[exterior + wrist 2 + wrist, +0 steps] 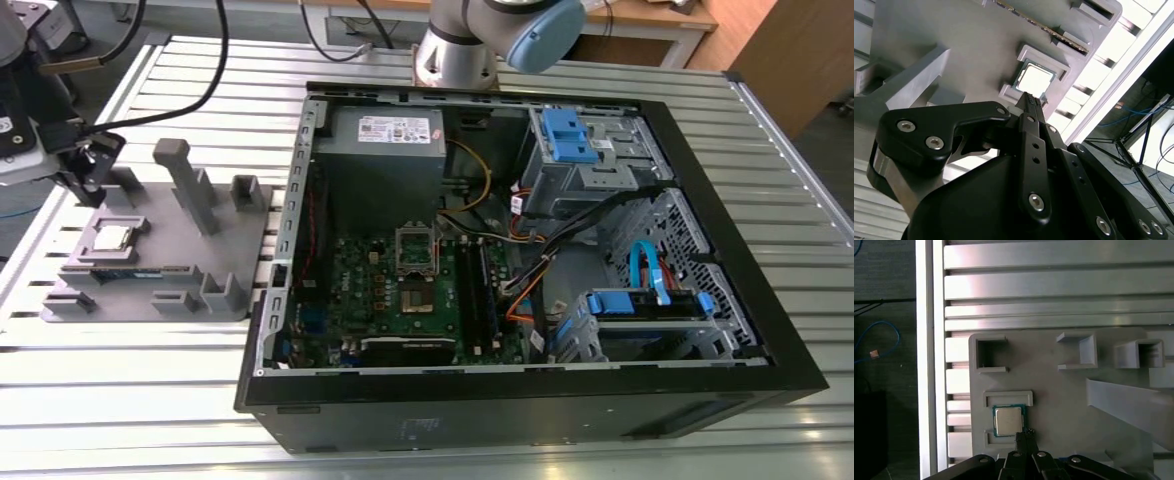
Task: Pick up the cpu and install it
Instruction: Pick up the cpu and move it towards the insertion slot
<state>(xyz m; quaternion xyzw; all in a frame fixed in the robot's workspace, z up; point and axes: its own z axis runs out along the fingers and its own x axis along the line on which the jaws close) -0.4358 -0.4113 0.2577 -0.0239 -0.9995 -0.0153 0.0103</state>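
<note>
Silver-topped and flat, the cpu (110,237) sits in a shallow pocket on the grey fixture plate (167,245) at the exterior view's left, well apart from the open computer case (534,385). Your gripper (88,190) hangs over that plate with its fingers pressed together and nothing between them. In both wrist views the joined tips line up on one edge of the chip rather than over its middle, so the cpu lies just past and below them. You have no long axis to match: the chip is square and lies level, metal face up. Its sides run parallel to the pocket walls. You have a single arm, so there is no choice of which one reaches.
</note>
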